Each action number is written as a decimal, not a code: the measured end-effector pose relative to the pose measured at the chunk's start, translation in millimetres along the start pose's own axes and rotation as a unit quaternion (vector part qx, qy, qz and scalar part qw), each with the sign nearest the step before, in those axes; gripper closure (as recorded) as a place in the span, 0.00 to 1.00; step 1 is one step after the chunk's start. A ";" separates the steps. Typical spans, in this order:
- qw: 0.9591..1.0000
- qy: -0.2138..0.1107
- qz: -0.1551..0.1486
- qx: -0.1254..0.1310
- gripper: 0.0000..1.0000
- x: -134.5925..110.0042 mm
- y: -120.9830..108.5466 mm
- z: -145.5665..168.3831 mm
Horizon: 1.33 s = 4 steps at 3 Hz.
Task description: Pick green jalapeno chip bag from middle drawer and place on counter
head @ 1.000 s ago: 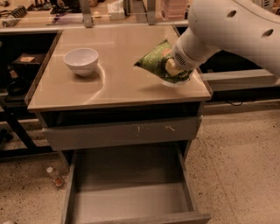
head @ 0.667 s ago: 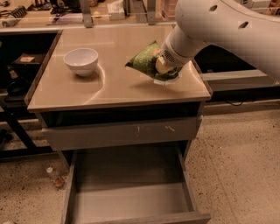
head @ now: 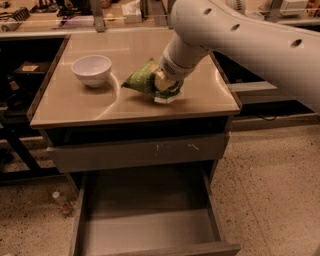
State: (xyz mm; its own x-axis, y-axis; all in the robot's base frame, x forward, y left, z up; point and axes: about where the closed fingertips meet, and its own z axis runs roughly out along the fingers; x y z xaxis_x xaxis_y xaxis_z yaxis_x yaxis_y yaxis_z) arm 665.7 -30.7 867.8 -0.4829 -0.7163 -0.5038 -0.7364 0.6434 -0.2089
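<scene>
The green jalapeno chip bag (head: 142, 80) is held low over the middle of the counter (head: 75, 107), its white end touching or nearly touching the tabletop. My gripper (head: 164, 84) is shut on the bag's right side, with the white arm reaching in from the upper right. The middle drawer (head: 145, 227) stands pulled open below, its grey floor bare.
A white bowl (head: 92, 69) sits on the counter to the left of the bag. A closed grey drawer front (head: 135, 150) with white scratches is under the tabletop. A cluttered ledge (head: 75, 15) runs behind. A small bottle (head: 61, 201) lies on the floor at the left.
The arm has carried the bag leftward and lower, from the counter's right edge toward its middle, down close to the tabletop.
</scene>
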 end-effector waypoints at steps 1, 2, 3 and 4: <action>1.000 0.000 -0.001 -0.001 0.81 0.0 0.4 0.7; 1.000 0.000 -0.001 -0.001 0.58 0.0 0.4 0.7; 1.000 0.000 -0.001 -0.001 0.35 0.0 0.4 0.7; 1.000 0.000 -0.001 -0.001 0.11 0.0 0.5 0.7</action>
State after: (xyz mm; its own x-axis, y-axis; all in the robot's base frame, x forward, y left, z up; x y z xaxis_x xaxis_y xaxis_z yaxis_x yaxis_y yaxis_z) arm 665.7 -30.3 867.2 -0.4822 -0.7173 -0.5028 -0.7377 0.6421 -0.2085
